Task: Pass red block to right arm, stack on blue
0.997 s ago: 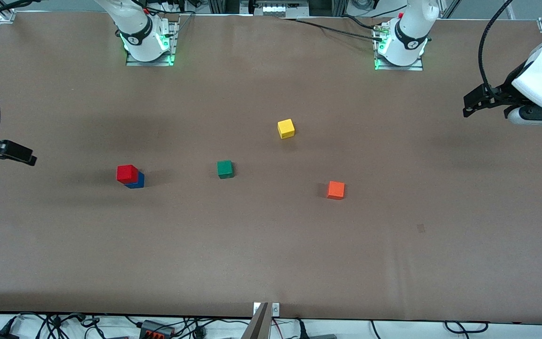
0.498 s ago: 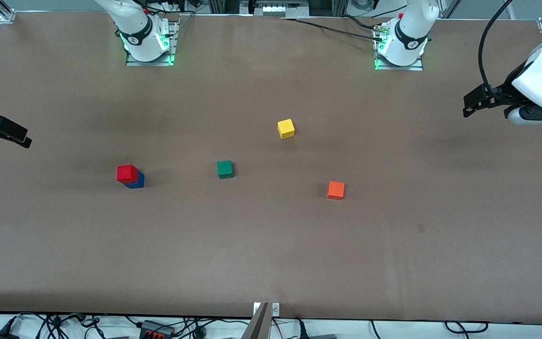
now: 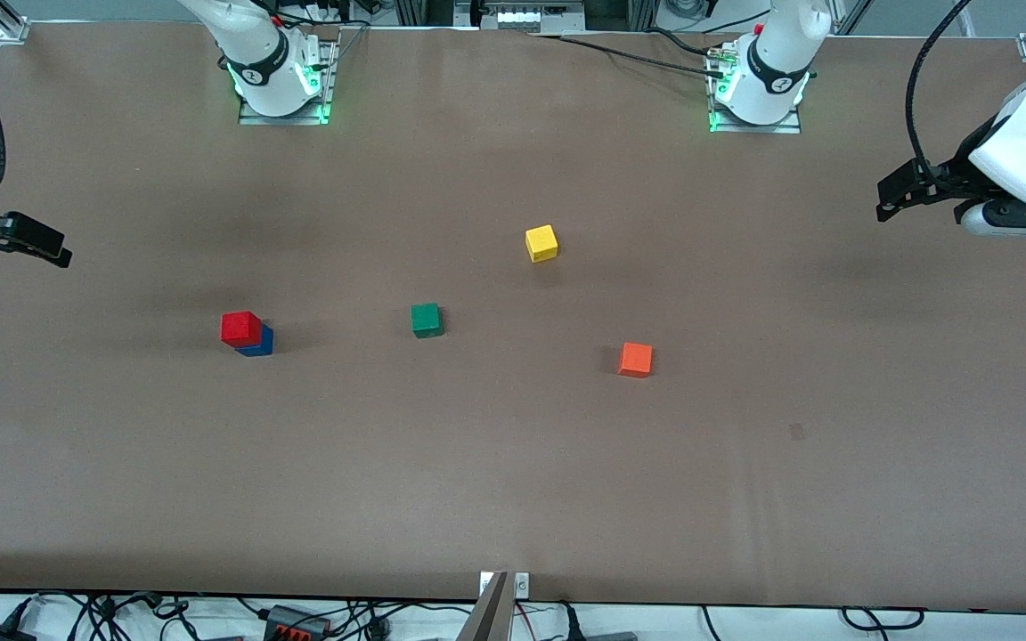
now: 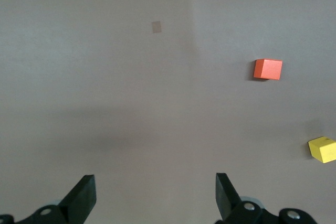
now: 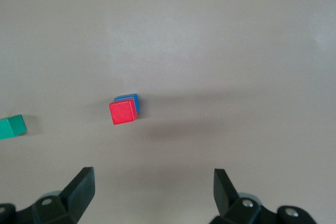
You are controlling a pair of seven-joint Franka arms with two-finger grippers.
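The red block (image 3: 240, 328) sits on top of the blue block (image 3: 258, 342), a little askew, on the brown table toward the right arm's end. In the right wrist view the red block (image 5: 123, 112) covers most of the blue block (image 5: 128, 98). My right gripper (image 3: 57, 254) is open and empty, in the air over the table's edge at the right arm's end, apart from the stack; its jaws (image 5: 152, 179) stand wide apart. My left gripper (image 3: 885, 200) is open and empty, waiting in the air over the left arm's end of the table, and it also shows in the left wrist view (image 4: 156, 187).
A green cube (image 3: 426, 320) lies mid-table beside the stack. A yellow cube (image 3: 541, 243) lies farther from the front camera. An orange cube (image 3: 635, 359) lies toward the left arm's end. The left wrist view shows the orange cube (image 4: 268, 69) and the yellow cube (image 4: 322, 149).
My right gripper has drawn away from the stack, upward in the front view. The blocks and the left arm have not moved.
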